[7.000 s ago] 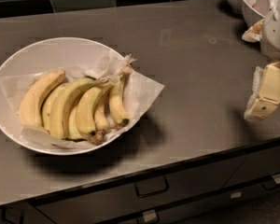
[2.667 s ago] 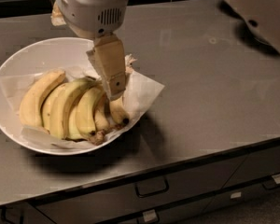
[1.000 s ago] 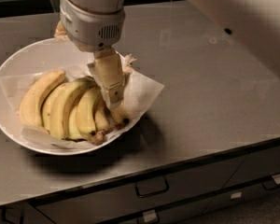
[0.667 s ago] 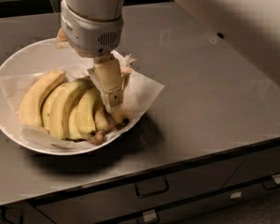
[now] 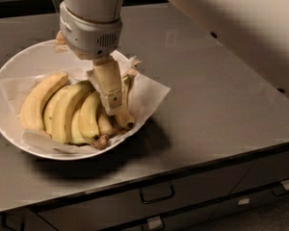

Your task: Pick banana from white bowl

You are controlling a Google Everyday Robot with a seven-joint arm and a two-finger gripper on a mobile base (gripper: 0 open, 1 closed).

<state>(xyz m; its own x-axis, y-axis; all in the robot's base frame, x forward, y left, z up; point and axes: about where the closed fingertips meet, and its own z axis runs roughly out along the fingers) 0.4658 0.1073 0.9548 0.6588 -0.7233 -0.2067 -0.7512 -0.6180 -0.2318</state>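
Banana (image 5: pixel 66 110) lies in the white bowl (image 5: pixel 9 76); end effector (image 5: pixel 116 110) hovers above the bunch (image 5: pixel 89 117), closure I cannot tell. Grasping step: next calls for a firm pinch.

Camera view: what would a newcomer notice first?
The robot arm's pale wrist fills the top, its gripper above the bananas at the bunch's right side. They lie on crumpled paper in a wide white bowl at the left of a grey counter.
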